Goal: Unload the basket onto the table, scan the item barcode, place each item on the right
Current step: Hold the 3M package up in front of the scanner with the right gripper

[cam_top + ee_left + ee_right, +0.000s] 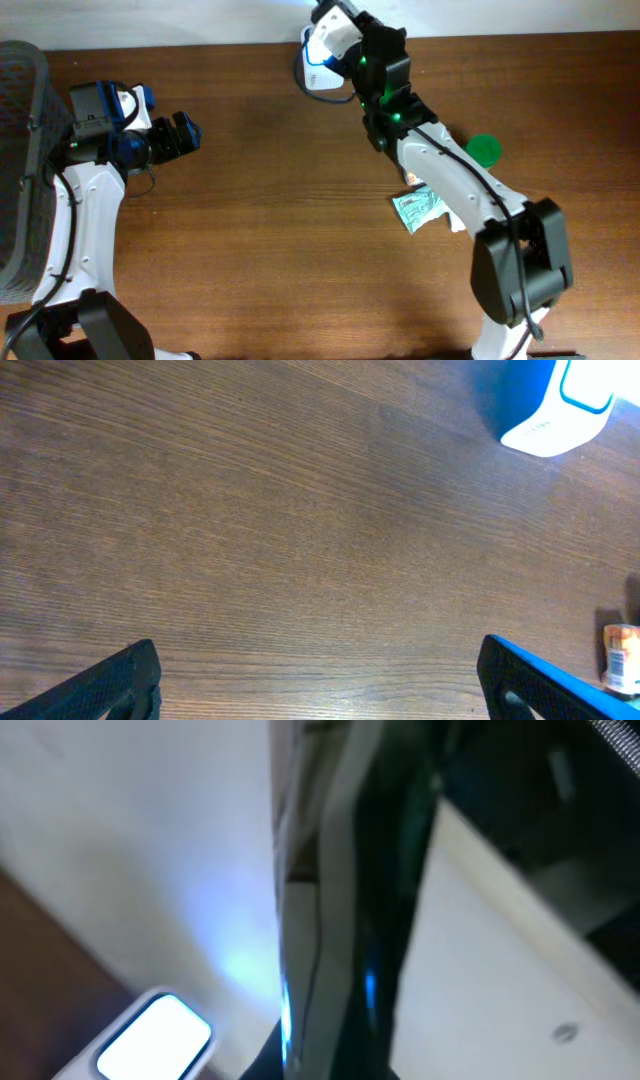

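Behind the left gripper (188, 134), jaws spread wide: dark woven basket (20, 150). Just below the right gripper (352, 45), jaws closed on a thin dark glossy item (340, 920): white-and-blue barcode scanner (322, 62), window lit. Well behind those jaws: green packet (418, 208), green cap (485, 150).

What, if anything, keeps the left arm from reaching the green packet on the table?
Little, so probably yes: bare tabletop lies between the open left gripper and the green packet. Only the right arm overhangs its far edge.
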Robot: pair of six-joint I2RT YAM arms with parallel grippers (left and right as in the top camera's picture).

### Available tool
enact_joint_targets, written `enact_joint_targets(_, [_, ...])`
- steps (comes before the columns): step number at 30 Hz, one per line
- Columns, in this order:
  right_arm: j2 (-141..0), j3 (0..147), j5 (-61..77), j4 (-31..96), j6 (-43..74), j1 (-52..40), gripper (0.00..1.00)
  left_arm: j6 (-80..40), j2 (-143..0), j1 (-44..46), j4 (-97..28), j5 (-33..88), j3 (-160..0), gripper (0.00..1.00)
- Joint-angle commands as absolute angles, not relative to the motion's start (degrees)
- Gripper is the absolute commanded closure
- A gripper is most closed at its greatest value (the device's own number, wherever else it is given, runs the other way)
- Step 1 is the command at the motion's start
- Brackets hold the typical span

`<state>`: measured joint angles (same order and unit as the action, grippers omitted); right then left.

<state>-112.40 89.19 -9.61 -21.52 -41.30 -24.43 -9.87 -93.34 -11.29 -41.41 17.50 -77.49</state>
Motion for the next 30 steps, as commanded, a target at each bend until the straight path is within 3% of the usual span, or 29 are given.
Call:
enact_joint_targets(1, [-118.0, 90.1, -9.1, -27.6, -49.0, -24.7, 0.96, -9.3, -93.7, -11.4, -41.5, 17.5, -77.1, 0.01])
enact_joint_targets(3, [-123.0, 90.2, -9.0, -34.3, -55.8, -25.5, 0.96, -9.3, -93.7, -11.4, -41.5, 17.5, -77.1, 0.01])
enact_joint_targets(8, [-132.4, 93.4, -9.6, -35.0, -75.7, -29.8, 0.96, -9.3, -93.7, -11.4, -41.5, 17.5, -77.1, 0.01])
enact_joint_targets(13, [-135.5, 97.1, -9.7, -35.9, -76.6, -30.3, 0.96, -9.3, -93.7, -11.4, -41.5, 17.5, -77.1, 0.01])
enact_joint_targets(17, [-135.4, 97.2, -9.7, -35.9, -86.3, -30.3, 0.96, -9.3, -93.7, -11.4, -41.5, 17.5, -77.1, 0.01])
enact_joint_targets(25, [-135.4, 97.2, -9.5, -35.8, -83.2, -30.8, 0.96, -9.3, -93.7, -11.4, -41.5, 17.5, -77.1, 0.01])
enact_joint_targets(30, [-131.9, 97.2, -15.8, -36.5, -64.4, -30.0, 0.96, -9.3, -93.7, -11.4, -41.5, 17.5, -77.1, 0.01])
